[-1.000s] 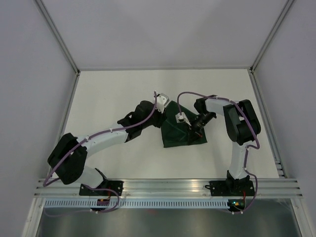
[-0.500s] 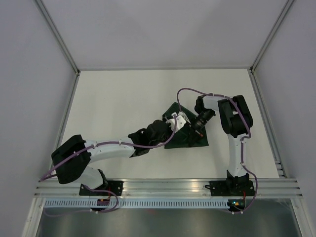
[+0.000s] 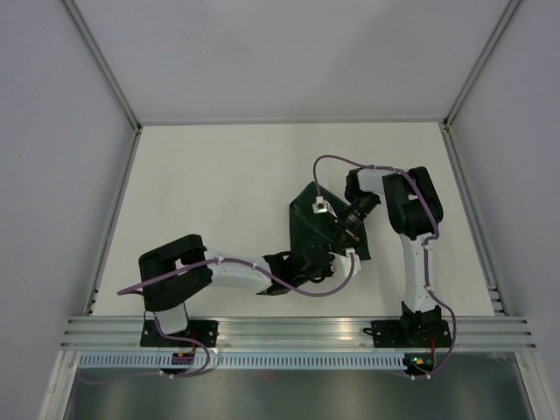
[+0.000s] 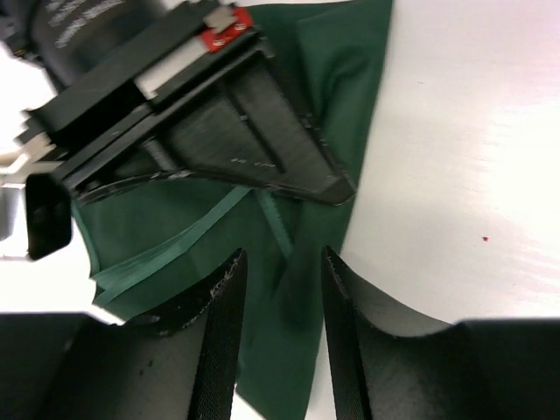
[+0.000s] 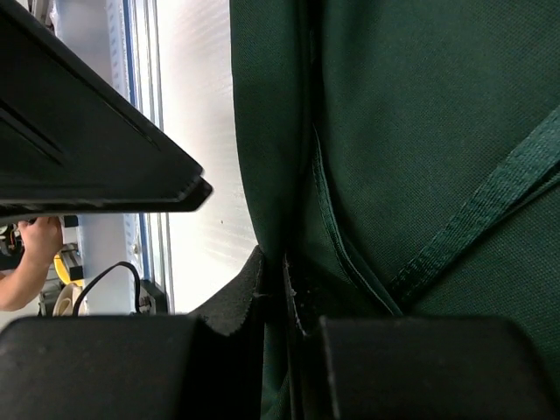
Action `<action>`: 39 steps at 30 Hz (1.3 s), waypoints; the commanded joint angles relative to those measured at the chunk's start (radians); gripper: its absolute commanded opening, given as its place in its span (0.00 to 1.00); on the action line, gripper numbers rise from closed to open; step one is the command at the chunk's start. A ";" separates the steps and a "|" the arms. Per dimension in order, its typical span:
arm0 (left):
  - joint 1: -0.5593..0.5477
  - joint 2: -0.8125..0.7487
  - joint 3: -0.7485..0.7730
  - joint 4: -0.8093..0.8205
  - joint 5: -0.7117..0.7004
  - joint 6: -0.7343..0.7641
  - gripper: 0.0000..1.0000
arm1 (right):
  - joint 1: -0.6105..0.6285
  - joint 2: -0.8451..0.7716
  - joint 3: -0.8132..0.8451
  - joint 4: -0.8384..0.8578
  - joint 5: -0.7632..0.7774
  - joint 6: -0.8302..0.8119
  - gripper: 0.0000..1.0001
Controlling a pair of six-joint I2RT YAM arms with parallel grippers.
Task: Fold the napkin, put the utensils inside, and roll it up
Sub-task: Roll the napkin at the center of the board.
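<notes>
While I watch from the overhead camera, the white table fills the enclosure, and both arms reach in from its near edge. My left arm lies low and runs rightward along the near part of the table. My right arm rises from its base and bends back toward the centre. Their ends meet over the napkin, a dark green cloth lying on the table right of centre, in overlapping layers with one corner pointing to the far side. The right gripper is pinched closed on a raised fold of the napkin, its two fingers pressed together with cloth between them. The left gripper sits just beside it at the napkin's near edge, jaws set narrowly apart. Its fingers stand either side of a crease in the cloth, and I cannot tell from the wrist view whether they touch it. In the left wrist view, the right gripper's black wedge-shaped finger rests on the cloth just ahead of the left fingertips. A stitched hem band crosses the napkin diagonally in the right wrist view.
</notes>
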State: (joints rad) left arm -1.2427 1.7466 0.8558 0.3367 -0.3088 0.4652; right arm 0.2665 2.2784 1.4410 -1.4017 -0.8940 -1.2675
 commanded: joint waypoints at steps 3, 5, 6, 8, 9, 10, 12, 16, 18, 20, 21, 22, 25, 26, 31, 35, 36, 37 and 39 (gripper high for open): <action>-0.017 0.056 0.042 0.058 0.066 0.085 0.46 | -0.006 0.043 0.015 0.112 0.063 -0.041 0.06; -0.017 0.080 0.048 0.067 0.070 0.092 0.47 | -0.006 0.046 0.015 0.116 0.064 -0.036 0.05; -0.015 0.089 0.048 0.077 0.071 0.093 0.47 | -0.007 0.049 0.013 0.115 0.064 -0.036 0.05; -0.015 0.109 0.051 0.084 0.082 0.096 0.47 | -0.006 0.053 0.013 0.115 0.066 -0.036 0.05; -0.015 0.116 0.054 0.088 0.083 0.098 0.47 | -0.006 0.055 0.015 0.113 0.066 -0.035 0.05; -0.015 0.123 0.055 0.091 0.086 0.098 0.47 | -0.009 0.055 0.015 0.113 0.064 -0.035 0.05; -0.012 0.145 0.061 0.096 0.086 0.101 0.47 | -0.009 0.059 0.019 0.110 0.064 -0.033 0.05; 0.003 0.168 0.063 0.091 0.097 0.089 0.47 | -0.009 0.064 0.022 0.104 0.067 -0.036 0.05; 0.020 0.168 0.060 0.078 0.117 0.069 0.47 | -0.009 0.069 0.027 0.099 0.067 -0.039 0.05; 0.031 0.169 0.057 0.059 0.140 0.049 0.46 | -0.009 0.070 0.032 0.096 0.066 -0.041 0.05; 0.032 0.168 0.051 0.053 0.149 0.049 0.45 | -0.009 0.072 0.030 0.095 0.067 -0.041 0.05; 0.034 0.171 0.051 0.045 0.158 0.044 0.43 | -0.010 0.072 0.032 0.093 0.067 -0.041 0.05; 0.046 0.179 0.051 0.009 0.189 0.014 0.38 | -0.009 0.075 0.036 0.090 0.067 -0.041 0.06; 0.049 0.183 0.051 -0.011 0.197 0.009 0.36 | -0.009 0.075 0.038 0.090 0.066 -0.041 0.05; 0.071 0.198 0.072 -0.073 0.252 -0.042 0.09 | -0.009 0.073 0.042 0.084 0.066 -0.043 0.05; 0.086 0.206 0.081 -0.111 0.304 -0.092 0.02 | -0.010 0.053 0.045 0.081 0.061 -0.040 0.06; 0.089 0.208 0.086 -0.128 0.333 -0.102 0.02 | -0.010 0.046 0.044 0.086 0.060 -0.036 0.07; 0.098 0.211 0.091 -0.139 0.359 -0.123 0.02 | -0.012 0.024 0.044 0.090 0.056 -0.033 0.09; 0.111 0.217 0.107 -0.168 0.402 -0.144 0.02 | -0.015 -0.009 0.038 0.104 0.050 -0.020 0.14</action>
State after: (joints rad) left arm -1.1545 1.8996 0.9558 0.3096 -0.0238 0.4362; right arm 0.2516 2.3119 1.4738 -1.4448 -0.8814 -1.2484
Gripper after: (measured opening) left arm 0.107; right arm 0.136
